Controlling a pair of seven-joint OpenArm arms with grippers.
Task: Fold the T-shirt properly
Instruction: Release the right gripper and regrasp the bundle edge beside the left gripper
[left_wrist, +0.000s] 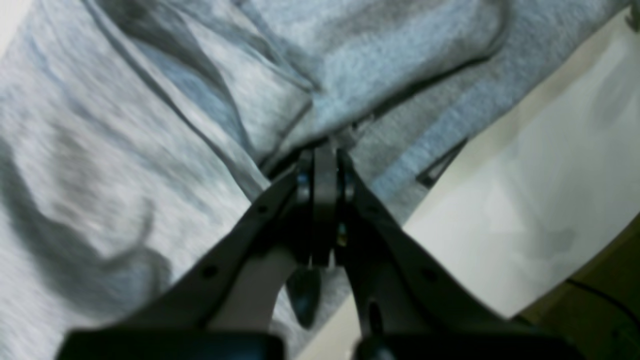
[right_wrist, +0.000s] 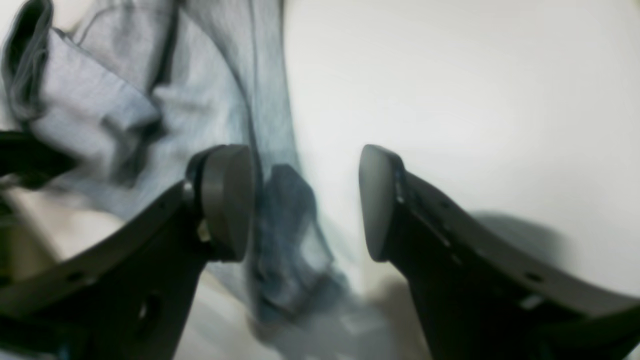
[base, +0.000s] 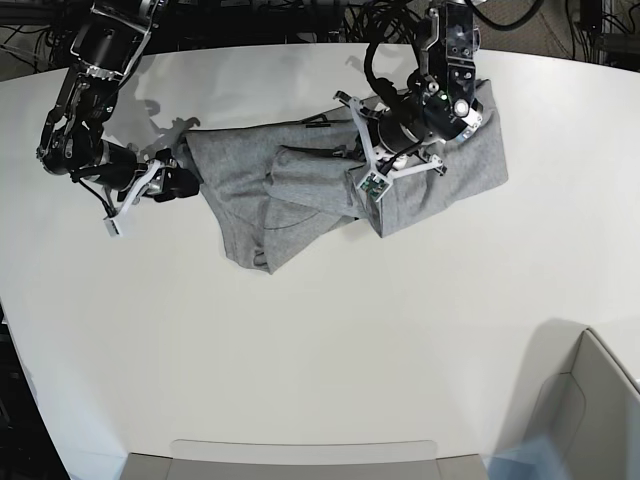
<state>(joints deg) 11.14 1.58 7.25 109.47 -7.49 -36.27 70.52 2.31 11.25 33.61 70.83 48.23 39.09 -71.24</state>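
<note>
1. Shirt (base: 300, 190) sprawled across the far middle of the white table (base: 300, 350), light heather-grey, crumpled and partly doubled over itself, plain side showing.
2. Folds run everywhere: a flap lies across the centre, a bunched edge hangs toward the near side, and one end trails out to the base view's left.
3. Left gripper (left_wrist: 325, 150) sits over the shirt's far-right part, jaws pressed together on a pinch of grey fabric, with layered hems and seams around the tips.
4. Right gripper (right_wrist: 305, 200) is at the shirt's trailing end, jaws spread apart; a blurred strip of cloth lies beside one pad (right_wrist: 227, 200), and contact cannot be told.
5. Knit looks soft, shadowed deep in the creases.
</note>
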